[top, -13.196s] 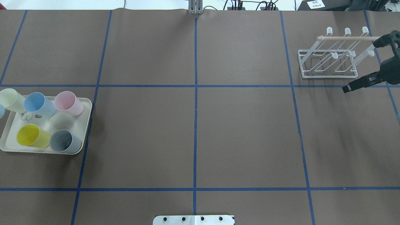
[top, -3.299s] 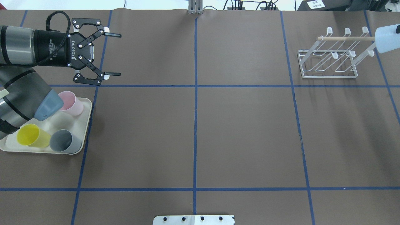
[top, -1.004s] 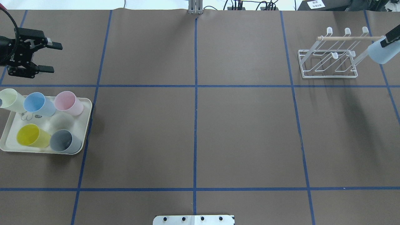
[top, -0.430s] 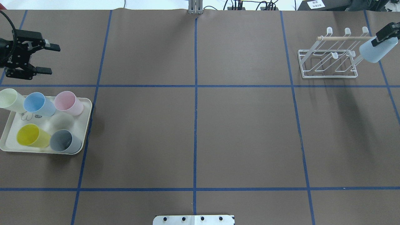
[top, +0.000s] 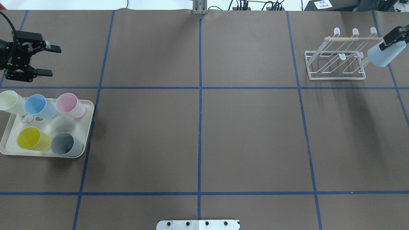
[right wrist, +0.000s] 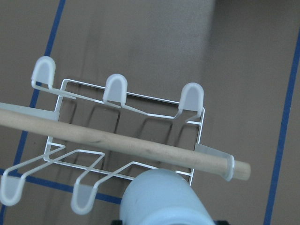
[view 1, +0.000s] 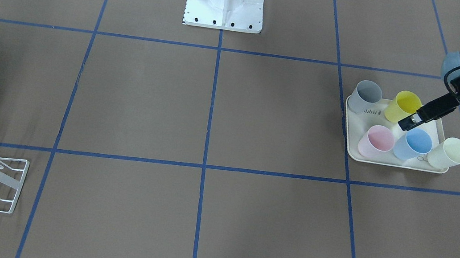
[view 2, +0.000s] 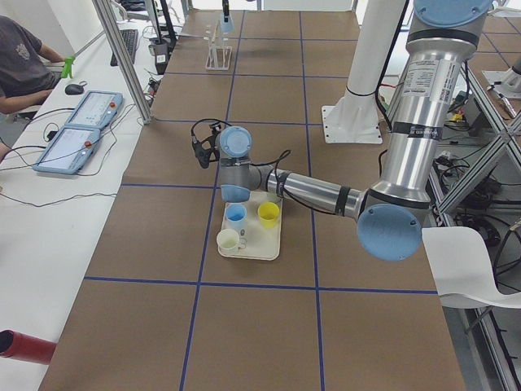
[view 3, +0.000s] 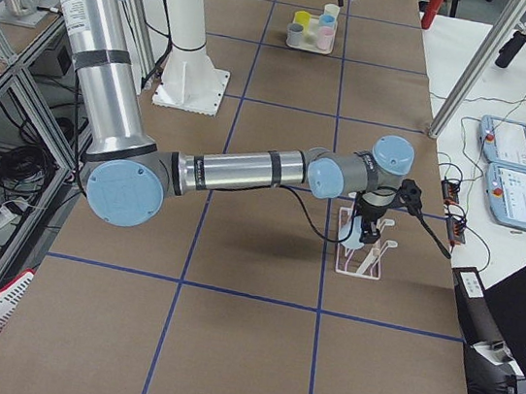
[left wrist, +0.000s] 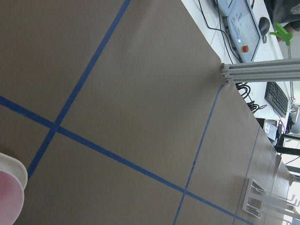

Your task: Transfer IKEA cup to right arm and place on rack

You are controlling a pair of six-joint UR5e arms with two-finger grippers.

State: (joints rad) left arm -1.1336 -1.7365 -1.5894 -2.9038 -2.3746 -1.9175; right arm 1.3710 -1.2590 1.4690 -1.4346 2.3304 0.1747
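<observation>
A pale blue IKEA cup [top: 381, 56] hangs tilted at the right end of the white wire rack [top: 335, 76], mouth toward the prongs. My right gripper [top: 389, 43] is shut on its base. In the right wrist view the cup [right wrist: 161, 199] fills the bottom edge, just short of the wooden dowel [right wrist: 117, 140] and over a near looped prong [right wrist: 83, 199]. Whether the cup touches a prong I cannot tell. My left gripper [top: 51, 61] is open and empty at the far left, beyond the tray [top: 87, 127].
The cream tray holds several upright cups: cream [top: 9, 101], blue [top: 38, 106], pink [top: 69, 104], yellow [top: 32, 139], grey [top: 65, 144]. The robot base plate [top: 198, 224] sits at the near middle edge. A person sits at a side desk [view 2: 24, 69].
My right gripper has carried the pale blue cup left, nearer the rack's right end. The left gripper has moved, risen and opened.
</observation>
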